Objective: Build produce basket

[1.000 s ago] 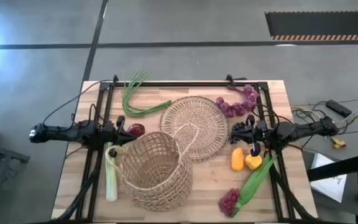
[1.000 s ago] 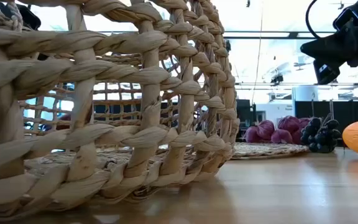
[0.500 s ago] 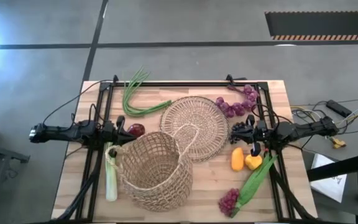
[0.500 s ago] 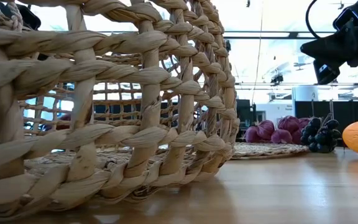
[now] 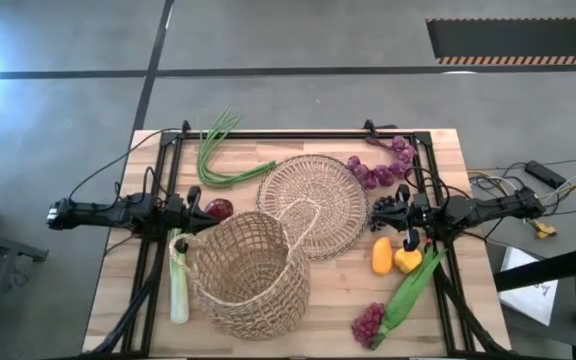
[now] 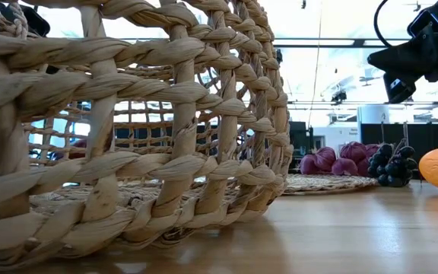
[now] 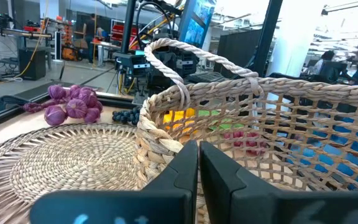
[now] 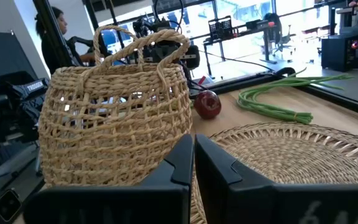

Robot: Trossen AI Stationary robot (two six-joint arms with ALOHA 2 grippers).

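The wicker basket [image 5: 248, 275] stands upright on its bottom at the table's near middle, handles up; it also fills the low view [image 6: 128, 129]. Around it lies the produce: green stalks [image 5: 218, 155], a dark red apple [image 5: 218, 208], a pale leek [image 5: 178, 280], a string of purple onions [image 5: 378, 165], dark grapes [image 5: 386, 205], two yellow-orange peppers [image 5: 393, 258], a green leaf [image 5: 408, 290] and another grape bunch [image 5: 368, 322]. My left gripper [image 5: 200, 211] hangs shut above the table left of the basket's rim [image 7: 166, 106]. My right gripper [image 5: 378, 212] hangs shut over the dark grapes, clear of them [image 6: 398, 87].
A flat round woven disc [image 5: 313, 205] lies at the table's middle, just behind the basket. A black frame [image 5: 298, 133] runs along the table's far, left and right sides. People show in the room beyond the table in both wrist views.
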